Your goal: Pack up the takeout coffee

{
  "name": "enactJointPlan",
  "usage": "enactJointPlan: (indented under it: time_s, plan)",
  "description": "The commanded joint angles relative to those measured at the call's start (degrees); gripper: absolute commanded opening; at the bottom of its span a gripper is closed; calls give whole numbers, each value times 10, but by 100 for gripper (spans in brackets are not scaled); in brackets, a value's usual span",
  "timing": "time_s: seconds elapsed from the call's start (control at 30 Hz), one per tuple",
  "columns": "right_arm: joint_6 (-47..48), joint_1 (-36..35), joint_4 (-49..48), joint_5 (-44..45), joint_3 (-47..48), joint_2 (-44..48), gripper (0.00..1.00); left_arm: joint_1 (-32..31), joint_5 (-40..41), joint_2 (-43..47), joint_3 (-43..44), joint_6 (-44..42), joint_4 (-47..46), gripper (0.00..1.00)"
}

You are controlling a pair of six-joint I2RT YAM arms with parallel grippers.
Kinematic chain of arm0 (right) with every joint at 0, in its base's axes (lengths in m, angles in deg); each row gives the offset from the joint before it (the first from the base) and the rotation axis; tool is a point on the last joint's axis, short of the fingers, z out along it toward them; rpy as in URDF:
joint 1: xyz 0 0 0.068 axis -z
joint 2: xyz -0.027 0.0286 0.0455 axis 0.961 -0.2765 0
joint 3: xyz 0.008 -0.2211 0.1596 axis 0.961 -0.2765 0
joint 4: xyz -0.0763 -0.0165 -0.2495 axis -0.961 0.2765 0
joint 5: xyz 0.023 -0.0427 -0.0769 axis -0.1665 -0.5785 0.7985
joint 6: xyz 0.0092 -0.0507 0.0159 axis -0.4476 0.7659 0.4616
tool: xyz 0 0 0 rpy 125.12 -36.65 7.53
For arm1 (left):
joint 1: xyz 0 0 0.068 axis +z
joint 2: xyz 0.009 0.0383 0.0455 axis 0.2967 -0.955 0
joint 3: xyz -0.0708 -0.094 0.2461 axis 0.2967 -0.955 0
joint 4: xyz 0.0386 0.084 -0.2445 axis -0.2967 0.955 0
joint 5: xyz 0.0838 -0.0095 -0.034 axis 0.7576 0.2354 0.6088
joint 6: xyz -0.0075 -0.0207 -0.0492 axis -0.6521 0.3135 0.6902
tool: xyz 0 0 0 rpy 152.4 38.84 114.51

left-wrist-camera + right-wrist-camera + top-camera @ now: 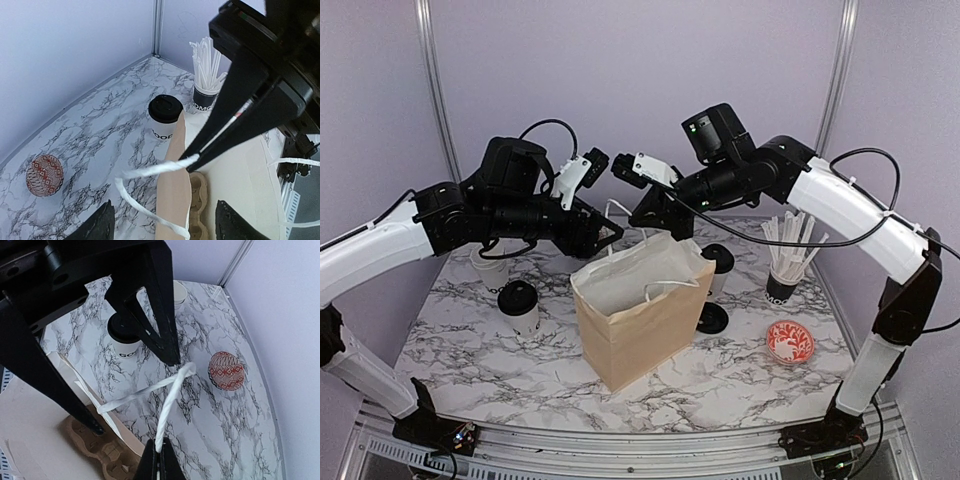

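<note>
At mid-bench, nearer the far edge, one handle [155,169] of the paper bag [645,330] is being pinched by the right claw [160,460], fingers pressed together. The left claw [165,215] is closing over the bag rim, gripping nothing. Risk: w/ only a cardboard carrier [95,445] inside, the light bag could be tipped, or the handle torn, if pulled unevenly. Nothing's being packed yet: one cup [520,305] by the left edge, a second cup [718,262] just right of the bag. Both white, tapered, black-lidded, black lettering low down.

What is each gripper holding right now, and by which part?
The right gripper pinches the paper bag by its white twisted handle; the left gripper is open, holding nothing.
</note>
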Motion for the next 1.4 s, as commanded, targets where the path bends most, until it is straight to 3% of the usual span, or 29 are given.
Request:
enactJointPlan:
  time_s: [0.0, 0.17, 0.27, 0.37, 0.43, 0.5, 0.63, 0.77, 1.0, 1.17, 1.37]
  plan:
    - [-5, 3, -16, -2, 32, -5, 0, 17, 1, -32, 43, -24, -16, 63]
    - [-5, 3, -16, 4, 37, -6, 0, 41, -30, -58, 68, -59, 3, 38]
    - [-4, 3, -16, 6, 38, -9, 0, 50, -36, -64, 77, -66, 5, 16]
    - [-4, 3, -16, 9, 46, -16, 0, 50, -34, -72, 94, -77, 16, 11]
    - [-5, 3, -13, 13, 53, -20, 0, 51, -40, -73, 106, -82, 21, 0]
    - [-5, 5, -11, 15, 57, -19, 3, 51, -55, -67, 109, -87, 22, 0]
    - [4, 22, -1, -18, 56, 5, 33, 47, -84, -46, 96, -89, 21, 0]
    - [21, 48, 10, -72, 33, 48, 47, 28, -104, -29, 74, -92, 22, 0]
    - [37, 123, 1, -76, -38, 124, 51, -47, -151, -2, 44, -73, 26, 0]
    - [25, 192, -48, -68, -136, 177, 52, -136, -159, 7, 13, -41, 20, 0]
    - [25, 213, -75, -62, -197, 208, 53, -221, -173, 9, -17, -6, 21, 0]
